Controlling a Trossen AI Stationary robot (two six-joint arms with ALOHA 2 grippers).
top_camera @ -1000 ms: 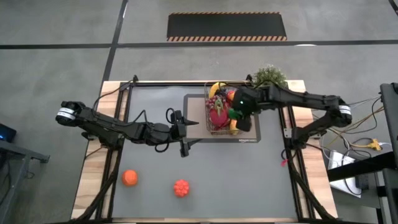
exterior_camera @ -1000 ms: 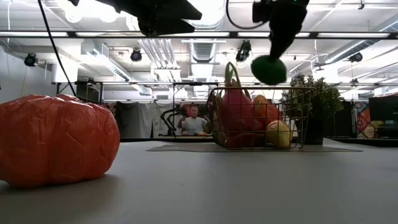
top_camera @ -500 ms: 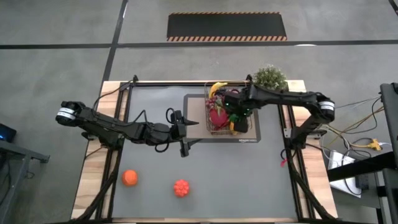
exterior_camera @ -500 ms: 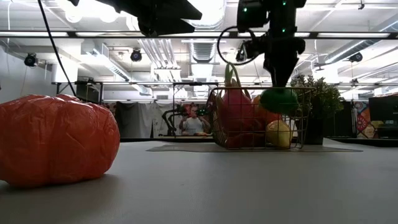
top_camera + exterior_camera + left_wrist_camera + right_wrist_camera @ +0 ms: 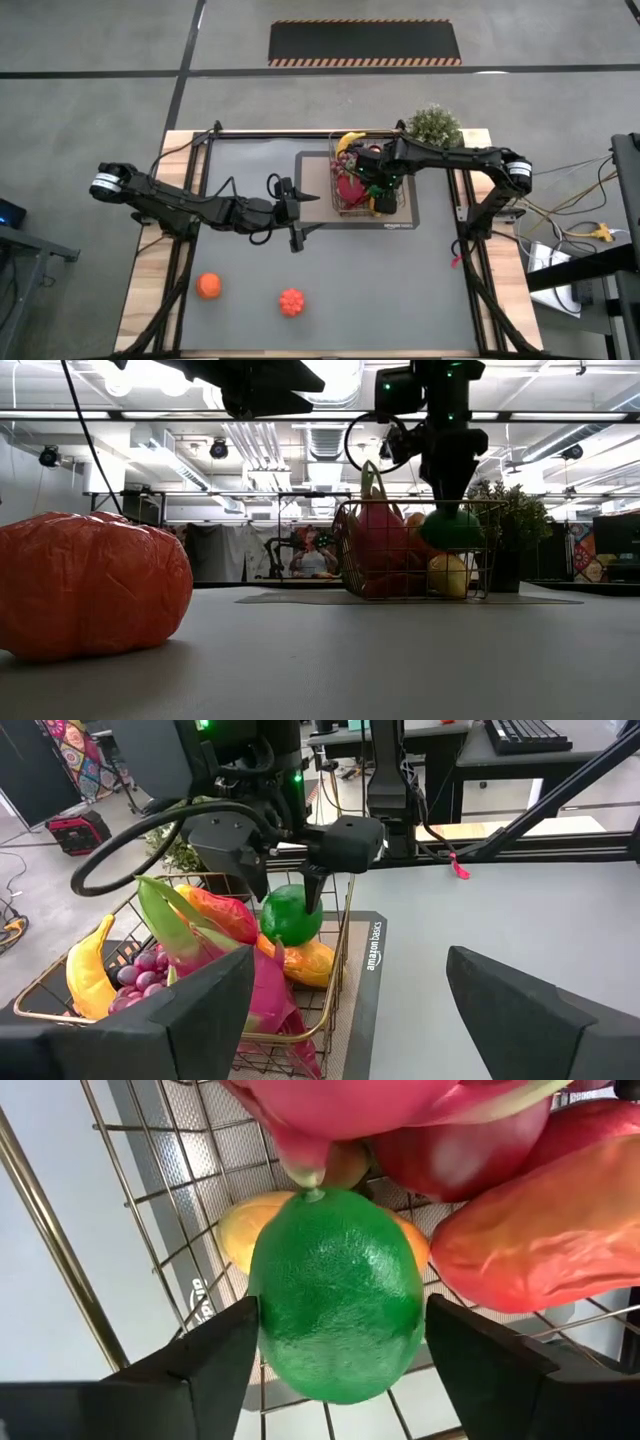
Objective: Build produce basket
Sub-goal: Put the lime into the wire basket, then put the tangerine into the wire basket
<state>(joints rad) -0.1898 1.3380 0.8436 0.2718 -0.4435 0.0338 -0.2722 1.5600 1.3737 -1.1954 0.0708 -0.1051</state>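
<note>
The right gripper (image 5: 335, 1380) hangs inside the small square wire basket (image 5: 344, 203), its fingers (image 5: 195, 1365) spread just wider than the round green fruit (image 5: 335, 1295) between them, which sits atop the yellow-orange mango (image 5: 300, 960), beside the pink dragon fruit (image 5: 215, 950). The left gripper (image 5: 297, 213) waits wide open mid-table, close to the basket's left side

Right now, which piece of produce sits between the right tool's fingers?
The green round fruit, down inside the wire basket. It alone is flanked by the right tool; the banana and dragon fruit lie apart.
</note>
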